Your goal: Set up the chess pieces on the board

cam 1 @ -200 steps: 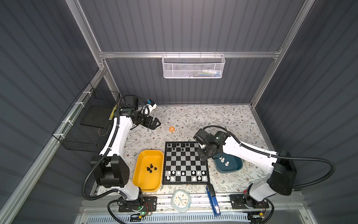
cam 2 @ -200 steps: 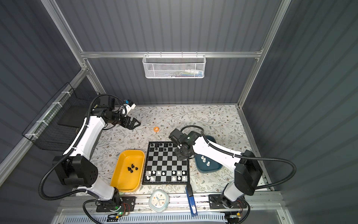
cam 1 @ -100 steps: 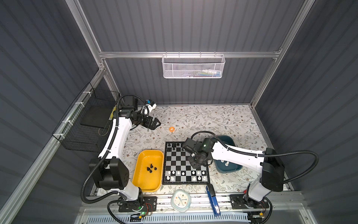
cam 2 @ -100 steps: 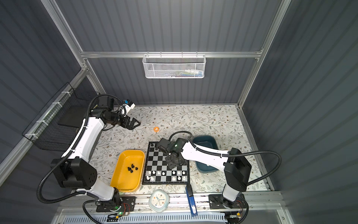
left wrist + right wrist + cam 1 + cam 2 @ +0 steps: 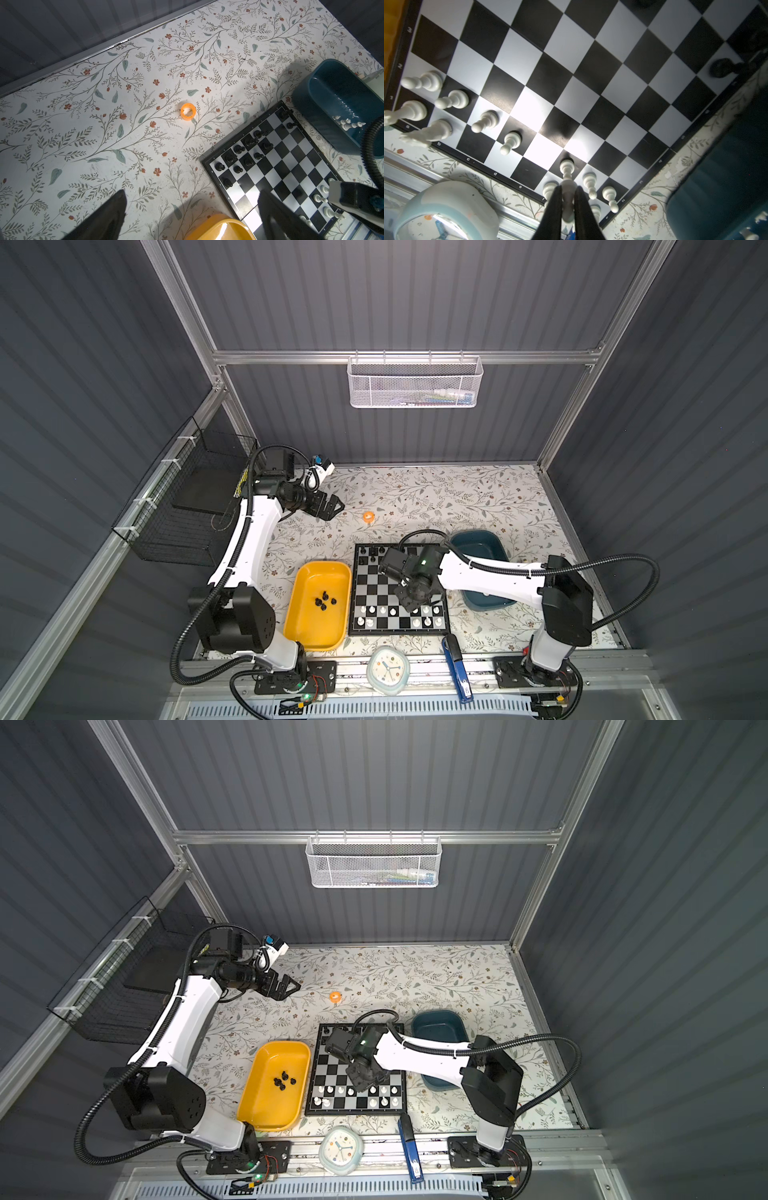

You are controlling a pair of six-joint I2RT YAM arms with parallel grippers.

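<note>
The board (image 5: 374, 593) (image 5: 332, 1073) lies at the front middle of the table between two trays. Black chess pieces (image 5: 239, 149) stand on its far rows, white ones (image 5: 454, 99) on its near rows. Several black pieces (image 5: 325, 599) lie in the yellow tray (image 5: 316, 630), and a few white ones (image 5: 349, 124) in the teal tray (image 5: 478, 543). My right gripper (image 5: 412, 605) (image 5: 568, 190) is shut on a white piece (image 5: 568, 205) over the board's near right rows. My left gripper (image 5: 332, 506) (image 5: 191, 195) hangs open and empty at the back left.
An orange ring (image 5: 368, 516) lies on the floral mat behind the board. A pale clock (image 5: 386, 668) and a blue stapler (image 5: 457, 668) lie by the front rail. A black wire basket (image 5: 187, 506) hangs on the left wall, a white mesh basket (image 5: 415, 381) on the back wall.
My right arm has swung from beside the teal tray across the board to its near rows, gripper shut throughout. The left arm has barely moved.
</note>
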